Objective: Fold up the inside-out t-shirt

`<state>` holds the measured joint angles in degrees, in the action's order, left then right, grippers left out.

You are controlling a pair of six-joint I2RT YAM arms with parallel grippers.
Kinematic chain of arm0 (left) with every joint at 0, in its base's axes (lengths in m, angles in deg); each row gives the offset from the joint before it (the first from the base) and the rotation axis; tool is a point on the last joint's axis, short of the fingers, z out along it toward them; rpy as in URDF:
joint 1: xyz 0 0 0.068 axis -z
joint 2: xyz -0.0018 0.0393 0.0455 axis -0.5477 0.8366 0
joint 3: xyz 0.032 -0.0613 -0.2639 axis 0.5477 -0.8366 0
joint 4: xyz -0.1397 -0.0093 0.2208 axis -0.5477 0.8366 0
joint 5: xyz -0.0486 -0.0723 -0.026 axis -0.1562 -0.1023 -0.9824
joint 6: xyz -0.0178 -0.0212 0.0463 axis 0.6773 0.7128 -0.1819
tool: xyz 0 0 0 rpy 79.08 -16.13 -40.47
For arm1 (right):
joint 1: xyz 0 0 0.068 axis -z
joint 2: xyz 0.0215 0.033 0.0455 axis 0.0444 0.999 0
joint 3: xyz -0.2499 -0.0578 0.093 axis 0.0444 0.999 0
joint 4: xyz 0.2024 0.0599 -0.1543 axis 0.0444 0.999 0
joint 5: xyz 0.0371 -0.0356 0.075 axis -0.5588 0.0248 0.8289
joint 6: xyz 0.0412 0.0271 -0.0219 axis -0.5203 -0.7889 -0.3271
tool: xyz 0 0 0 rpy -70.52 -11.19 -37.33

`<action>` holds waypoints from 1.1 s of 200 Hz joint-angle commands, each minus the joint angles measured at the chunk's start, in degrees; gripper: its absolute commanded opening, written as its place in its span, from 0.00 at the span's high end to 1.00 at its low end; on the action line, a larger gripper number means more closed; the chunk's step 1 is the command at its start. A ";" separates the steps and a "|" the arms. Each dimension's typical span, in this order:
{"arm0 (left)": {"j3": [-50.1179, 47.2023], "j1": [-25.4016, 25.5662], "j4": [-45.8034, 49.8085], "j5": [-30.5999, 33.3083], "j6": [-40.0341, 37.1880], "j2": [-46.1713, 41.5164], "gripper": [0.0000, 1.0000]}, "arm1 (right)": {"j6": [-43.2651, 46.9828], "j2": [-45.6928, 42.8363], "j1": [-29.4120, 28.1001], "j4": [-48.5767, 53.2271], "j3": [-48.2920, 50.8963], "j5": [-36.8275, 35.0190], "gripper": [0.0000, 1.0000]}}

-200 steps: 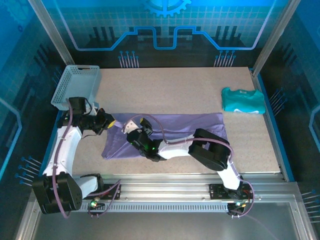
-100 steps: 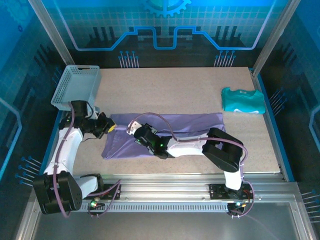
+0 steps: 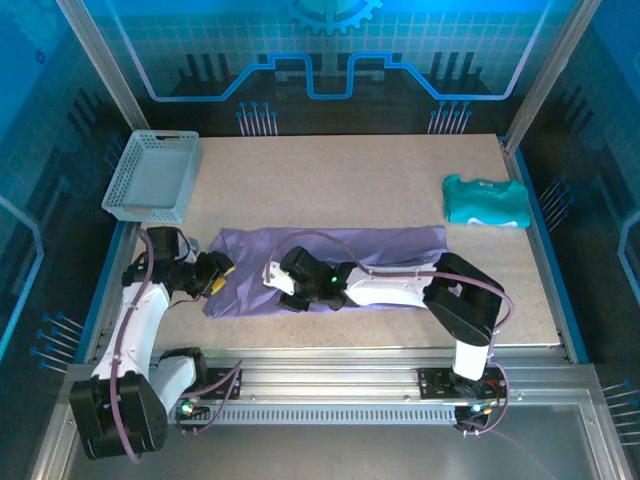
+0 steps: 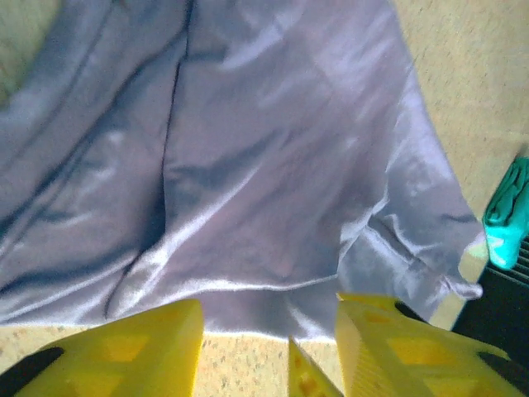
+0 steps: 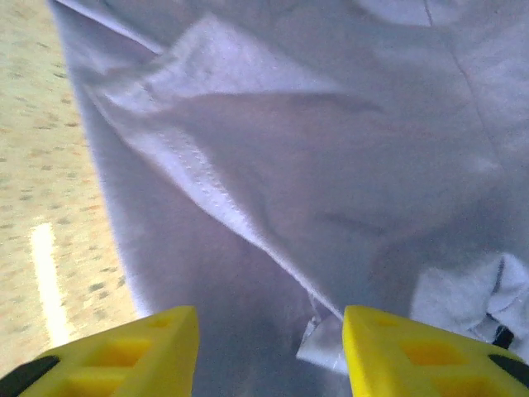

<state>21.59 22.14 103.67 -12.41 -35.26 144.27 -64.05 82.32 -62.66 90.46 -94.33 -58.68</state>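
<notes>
**Lavender shirt lies in a long band across the table, both claws spread**

The inside-out t-shirt [image 3: 390, 248] lies as a wide, rumpled strip across the lower middle of the top view, reaching from lower left of centre to the right of centre. It rests on the speckled table [image 3: 350, 170].

The left gripper [image 3: 218, 278] sits at the strip's left end. In its wrist view its yellow fingers stand apart at the bottom of the frame [image 4: 269, 347]. The cloth's edge [image 4: 273, 165] lies just above the fingertips, and nothing is pinched between them.

The right gripper [image 3: 274, 286] is over the left part of the strip. In its wrist view the fingers are also spread [image 5: 269, 347]. They hang above cloth [image 5: 331, 165] with a stitched hem [image 5: 198, 178] running diagonally, and they hold nothing.

A folded teal garment [image 3: 487, 200] lies at the right of the top view, apart from the shirt. A grey mesh basket [image 3: 150, 180] stands at the upper left corner of the table.
</notes>
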 commanded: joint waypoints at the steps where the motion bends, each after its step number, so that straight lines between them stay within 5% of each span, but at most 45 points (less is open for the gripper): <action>1: 1.18 0.87 -5.74 4.67 1.65 -0.71 0.50 | -4.48 -4.85 4.89 1.08 0.64 13.55 0.49; 49: 0.54 12.53 -24.25 9.95 8.15 9.73 0.50 | -22.11 1.02 10.93 -1.54 -0.76 15.63 0.51; 129: 0.40 13.27 -36.13 10.03 7.37 29.28 0.51 | -35.07 7.95 12.23 0.57 -1.38 20.45 0.50; 183: -1.50 13.18 -36.83 12.33 5.98 32.25 0.51 | -34.54 7.08 12.41 1.24 -2.09 21.92 0.85; 220: -2.00 13.09 -36.57 13.55 4.90 33.44 0.51 | -33.82 4.49 12.39 4.17 -1.95 23.18 0.93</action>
<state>20.73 35.21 67.09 -1.30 -28.13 176.03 -98.41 90.04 -50.47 91.42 -95.46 -37.81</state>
